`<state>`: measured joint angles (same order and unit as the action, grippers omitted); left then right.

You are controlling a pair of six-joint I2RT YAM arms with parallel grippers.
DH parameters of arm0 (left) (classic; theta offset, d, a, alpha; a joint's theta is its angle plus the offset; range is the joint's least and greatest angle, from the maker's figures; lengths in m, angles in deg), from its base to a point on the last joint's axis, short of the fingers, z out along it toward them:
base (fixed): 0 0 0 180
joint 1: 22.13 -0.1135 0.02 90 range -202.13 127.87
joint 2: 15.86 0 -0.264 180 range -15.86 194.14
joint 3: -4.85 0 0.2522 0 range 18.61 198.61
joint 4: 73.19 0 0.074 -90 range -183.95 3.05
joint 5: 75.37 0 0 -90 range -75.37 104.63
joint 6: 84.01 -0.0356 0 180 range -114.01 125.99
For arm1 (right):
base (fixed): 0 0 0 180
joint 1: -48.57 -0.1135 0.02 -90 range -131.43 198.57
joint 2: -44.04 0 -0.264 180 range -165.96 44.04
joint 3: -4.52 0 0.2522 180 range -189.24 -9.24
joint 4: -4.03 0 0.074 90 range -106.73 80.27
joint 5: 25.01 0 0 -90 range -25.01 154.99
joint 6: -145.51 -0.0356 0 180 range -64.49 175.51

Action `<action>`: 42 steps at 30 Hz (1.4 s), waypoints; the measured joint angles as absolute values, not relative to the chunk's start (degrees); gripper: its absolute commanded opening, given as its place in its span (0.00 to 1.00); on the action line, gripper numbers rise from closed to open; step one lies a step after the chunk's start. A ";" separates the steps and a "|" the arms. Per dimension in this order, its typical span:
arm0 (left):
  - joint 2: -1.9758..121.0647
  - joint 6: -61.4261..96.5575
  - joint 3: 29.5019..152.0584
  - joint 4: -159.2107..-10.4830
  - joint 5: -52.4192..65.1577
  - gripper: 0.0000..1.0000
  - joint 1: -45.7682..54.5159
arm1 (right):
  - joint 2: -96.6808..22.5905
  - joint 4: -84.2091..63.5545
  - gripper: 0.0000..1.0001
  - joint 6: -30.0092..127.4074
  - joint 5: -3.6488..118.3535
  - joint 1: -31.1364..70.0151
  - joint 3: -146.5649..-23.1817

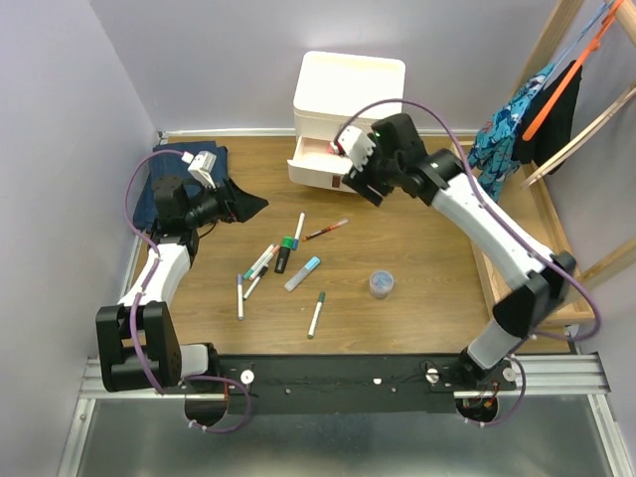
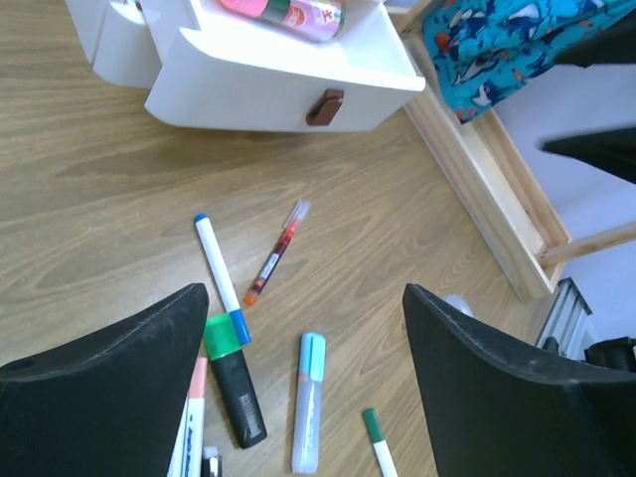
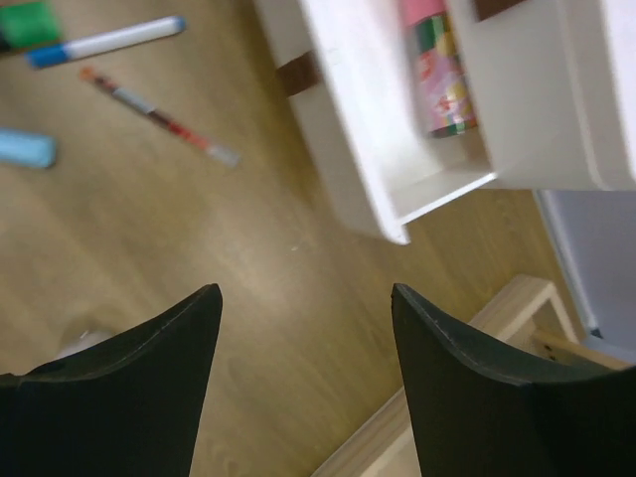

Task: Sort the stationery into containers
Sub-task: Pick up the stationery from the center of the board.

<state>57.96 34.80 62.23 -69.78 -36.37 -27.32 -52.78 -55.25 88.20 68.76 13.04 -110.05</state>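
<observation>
The cream-white cabinet [image 1: 348, 94] stands at the back with its bottom drawer [image 1: 316, 167] pulled open and a pink patterned item [image 1: 328, 149] inside. My right gripper [image 1: 364, 185] hovers open and empty just right of that drawer [image 3: 368, 129]. Several pens lie mid-table: a blue-capped white pen [image 1: 298, 229], a red pen [image 1: 326, 230], a green-capped black marker [image 1: 285, 254], a light-blue highlighter [image 1: 302, 273] and a green-capped pen [image 1: 316, 314]. A clear round jar [image 1: 381, 283] stands to their right. My left gripper [image 1: 246, 204] is open and empty, left of the pens.
Folded blue jeans [image 1: 171, 179] lie under the left arm at the back left. A shallow wooden tray [image 1: 517, 234] runs along the right edge, with patterned cloth [image 1: 509, 124] hanging over it. More pens [image 1: 248, 278] lie at the group's left.
</observation>
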 measured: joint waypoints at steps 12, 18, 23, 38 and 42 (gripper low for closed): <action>58.42 31.24 64.00 -76.80 -37.09 0.97 -27.32 | -44.23 -70.24 0.83 101.86 50.80 13.02 -81.44; 58.55 31.29 64.00 -77.21 -37.12 0.97 -27.32 | -43.62 -67.75 0.83 107.92 49.38 13.02 -77.53; 58.55 31.07 64.04 -78.37 -37.09 0.97 -27.32 | -43.67 -65.26 0.84 110.56 48.37 13.02 -77.47; 58.70 30.65 64.04 -79.60 -37.07 0.97 -27.32 | -44.32 -62.18 0.84 116.66 47.69 11.38 -72.68; 58.94 30.65 64.04 -79.57 -37.07 0.97 -27.32 | -45.61 -60.84 0.84 116.57 47.67 11.11 -72.68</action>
